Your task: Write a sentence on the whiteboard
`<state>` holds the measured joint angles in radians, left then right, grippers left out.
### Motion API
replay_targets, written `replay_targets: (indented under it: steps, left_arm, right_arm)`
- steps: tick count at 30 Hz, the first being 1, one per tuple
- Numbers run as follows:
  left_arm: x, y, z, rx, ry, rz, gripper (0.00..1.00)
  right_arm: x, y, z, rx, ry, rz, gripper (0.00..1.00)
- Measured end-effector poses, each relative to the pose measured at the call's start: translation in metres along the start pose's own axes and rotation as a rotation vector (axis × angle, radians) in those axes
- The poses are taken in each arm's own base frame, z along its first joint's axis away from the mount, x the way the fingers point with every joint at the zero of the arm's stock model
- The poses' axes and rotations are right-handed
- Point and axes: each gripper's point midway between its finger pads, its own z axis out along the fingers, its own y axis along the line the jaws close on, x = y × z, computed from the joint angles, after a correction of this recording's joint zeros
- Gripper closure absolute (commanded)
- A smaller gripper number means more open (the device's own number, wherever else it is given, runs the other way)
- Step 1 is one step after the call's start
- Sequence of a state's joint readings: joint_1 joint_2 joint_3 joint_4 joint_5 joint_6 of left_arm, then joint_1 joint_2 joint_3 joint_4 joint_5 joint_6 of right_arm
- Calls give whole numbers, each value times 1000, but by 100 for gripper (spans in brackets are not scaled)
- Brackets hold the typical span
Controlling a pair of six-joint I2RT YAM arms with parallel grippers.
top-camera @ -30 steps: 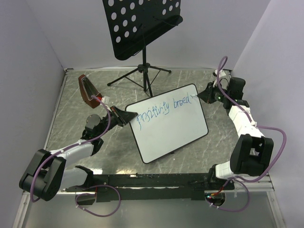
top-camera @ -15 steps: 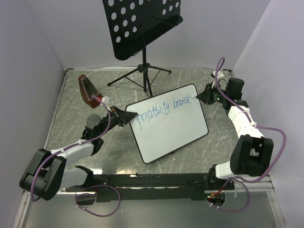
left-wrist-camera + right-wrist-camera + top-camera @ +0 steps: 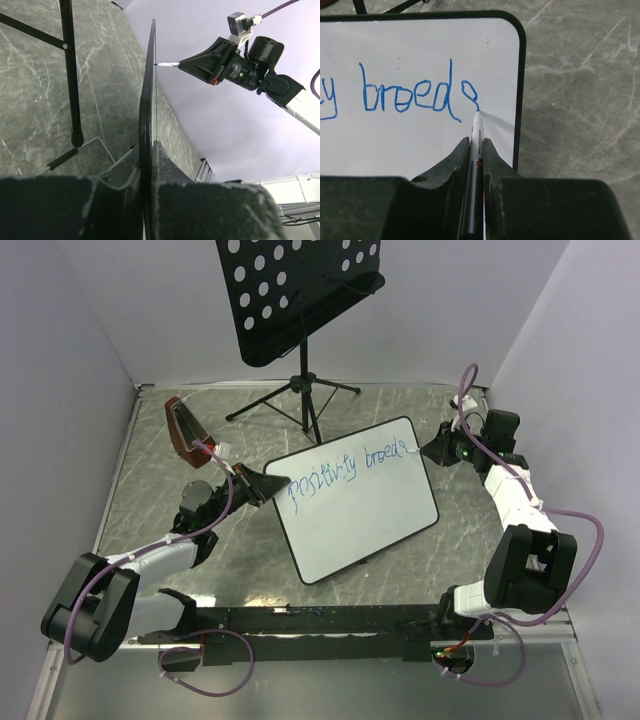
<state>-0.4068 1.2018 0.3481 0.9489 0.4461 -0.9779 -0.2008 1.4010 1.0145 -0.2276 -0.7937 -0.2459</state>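
1. Right gripper [image 3: 476,142]: jaws drawn almost together and pinching a marker [image 3: 473,165] lengthwise. Its tip pokes out past my fingertips at the centre of the right wrist view.
2. Left gripper [image 3: 148,150]: jaws closed on the edge of the whiteboard [image 3: 365,525], which runs edge-on up the middle of the left wrist view. The board is held tilted, not flat on the table [image 3: 150,500].
3. Done so far: the sentence [image 3: 345,468] stands as one blue line across the upper part of the board. It reads roughly "positivity breed", followed by a small looped stroke that I judge to be the start of an "s".
4. Left to do: I judge that last letter unfinished. Below the line the board is bare white. The black rim is just beside the loop, so any further word would, in my judgement, need a new line underneath. I rate the task as partly done.
5. Position: the marker tip touches the board at the foot of the loop, centre of the right wrist view, just beside the board's right rim. In the top view this spot is right of centre. Right gripper sits just off that corner, well apart from the clamped corner left of centre.
6. Other: a music stand [image 3: 295,295] stands at top centre, apart from both arms.
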Motion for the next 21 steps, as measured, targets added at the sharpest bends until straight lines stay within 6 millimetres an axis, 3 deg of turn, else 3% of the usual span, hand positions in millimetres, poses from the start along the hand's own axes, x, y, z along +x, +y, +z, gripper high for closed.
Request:
replay_targets:
  steps: [7, 12, 17, 21]
  left_arm:
    - [0, -1, 0, 4, 0, 2, 99]
    - [0, -1, 1, 10, 1, 9, 99]
    - [0, -2, 1, 13, 1, 12, 99]
    - [0, -2, 1, 16, 0, 13, 99]
  right_arm:
    - [8, 11, -5, -23, 15, 9, 100]
    - [0, 28, -12, -61, -5, 4, 100]
    - [-23, 56, -31, -115, -73, -41, 100]
    - [-33, 94, -40, -211, -110, -108, 100]
